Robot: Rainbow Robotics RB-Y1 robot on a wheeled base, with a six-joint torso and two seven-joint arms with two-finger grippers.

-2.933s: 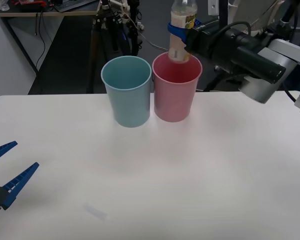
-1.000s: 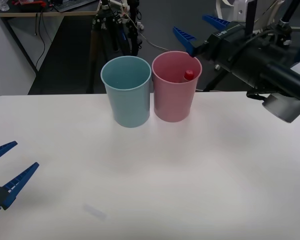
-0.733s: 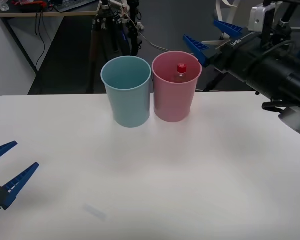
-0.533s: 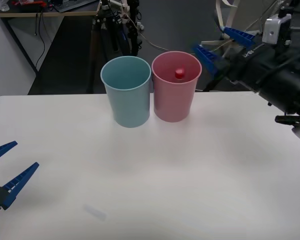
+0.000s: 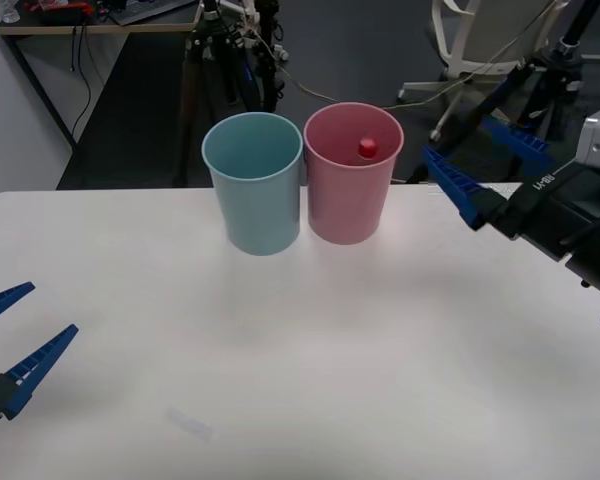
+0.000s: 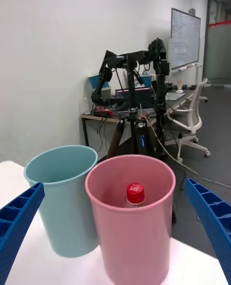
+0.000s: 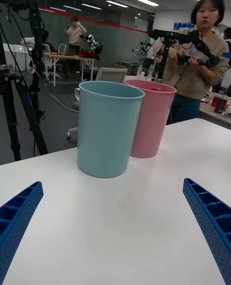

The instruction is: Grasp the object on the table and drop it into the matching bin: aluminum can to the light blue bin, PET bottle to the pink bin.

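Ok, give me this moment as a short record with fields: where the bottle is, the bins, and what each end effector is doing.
PET bottle: upright inside the pink bin, red cap showing
light blue bin: beside the pink bin, on its left in the front view
table: white, holds both bins
right end effector: open, right of the pink bin, holding nothing
left end effector: open, well above the table's left edge
sorting: bottle in matching bin

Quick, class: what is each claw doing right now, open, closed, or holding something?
Left claw: open, holding nothing, well above the table's near left edge.
Right claw: open, holding nothing, to the right of the pink bin.
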